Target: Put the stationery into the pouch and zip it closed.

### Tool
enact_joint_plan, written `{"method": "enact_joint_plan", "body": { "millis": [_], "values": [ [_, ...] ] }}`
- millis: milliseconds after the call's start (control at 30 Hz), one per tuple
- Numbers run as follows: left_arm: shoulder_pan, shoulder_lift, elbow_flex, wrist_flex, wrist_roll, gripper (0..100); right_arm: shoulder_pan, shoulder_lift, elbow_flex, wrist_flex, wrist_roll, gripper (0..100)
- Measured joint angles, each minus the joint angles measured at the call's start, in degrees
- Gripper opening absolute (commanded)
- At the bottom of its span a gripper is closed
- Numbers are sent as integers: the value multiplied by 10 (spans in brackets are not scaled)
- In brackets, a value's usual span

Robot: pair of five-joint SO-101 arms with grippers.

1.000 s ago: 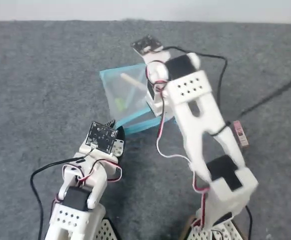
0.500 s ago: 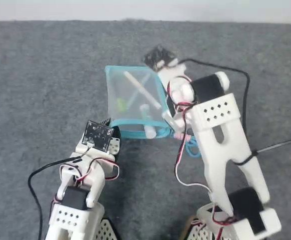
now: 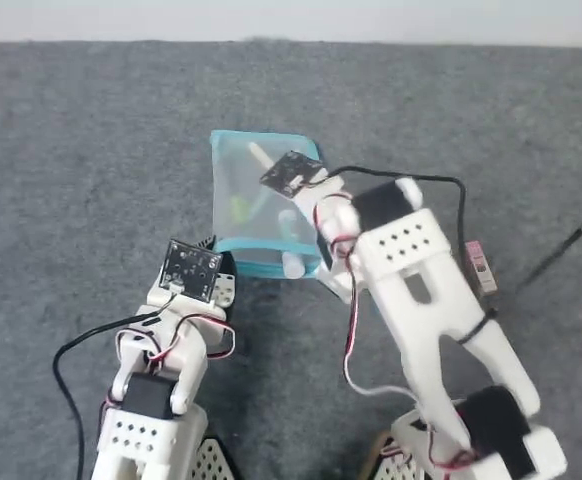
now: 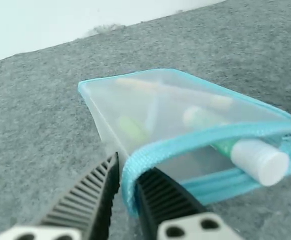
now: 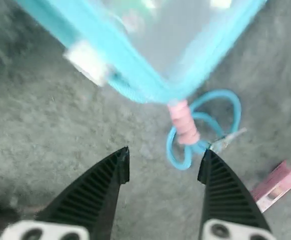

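Observation:
A see-through pouch [image 3: 256,200] with teal trim lies mid-table. Inside it are a cream stick [image 3: 265,156] and a green pen [image 3: 239,208]. A white-capped tube [image 4: 258,161] pokes out of its unzipped mouth. My left gripper [image 4: 126,167] is shut on the teal zipper edge [image 4: 135,165] at the pouch's near left corner [image 3: 221,250]. The right arm [image 3: 401,250] hangs over the near right corner. Its gripper [image 5: 163,160] is open above the carpet, just short of the pink zipper pull [image 5: 183,122] and teal cord loop [image 5: 205,127].
A small pink eraser [image 3: 479,267] lies on the grey carpet [image 3: 91,160] right of the right arm, also the pink eraser [image 5: 278,182] beyond one finger. A thin black cable [image 3: 571,240] crosses the right edge. Open carpet lies left of and beyond the pouch.
The pouch has turned from tilted to square. The right arm moved lower and nearer, over the pouch's near right corner, stopping just short of the cord. The left arm stayed put.

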State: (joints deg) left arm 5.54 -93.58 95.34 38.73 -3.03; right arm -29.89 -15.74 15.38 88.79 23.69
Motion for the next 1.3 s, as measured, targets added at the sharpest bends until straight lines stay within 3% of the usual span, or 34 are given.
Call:
{"method": "enact_joint_plan", "body": {
  "millis": [200,400,567,633,767,933,1067,1133,1233,1300],
  "values": [
    [-44,1,-13,0,55,12,-33,-166,121,-72,0,220],
    [90,1,-20,28,8,12,-42,-291,310,-167,0,220],
    [-55,2,-48,30,56,12,-8,-309,331,-174,0,220],
    [-46,1,-49,30,42,12,10,-309,331,-174,5,220],
    [-20,1,-49,30,29,12,77,-308,329,-131,25,220],
    [-25,1,-45,30,29,12,218,-261,267,-55,61,220],
    [-90,2,-48,30,39,12,331,-177,236,-30,103,220],
    [-65,1,-41,30,41,12,370,-130,225,-36,123,220],
    [14,2,-24,30,-17,12,399,-71,220,-43,149,220],
    [-1,1,-31,30,-12,12,424,-44,220,-44,154,220]
  ]
}}
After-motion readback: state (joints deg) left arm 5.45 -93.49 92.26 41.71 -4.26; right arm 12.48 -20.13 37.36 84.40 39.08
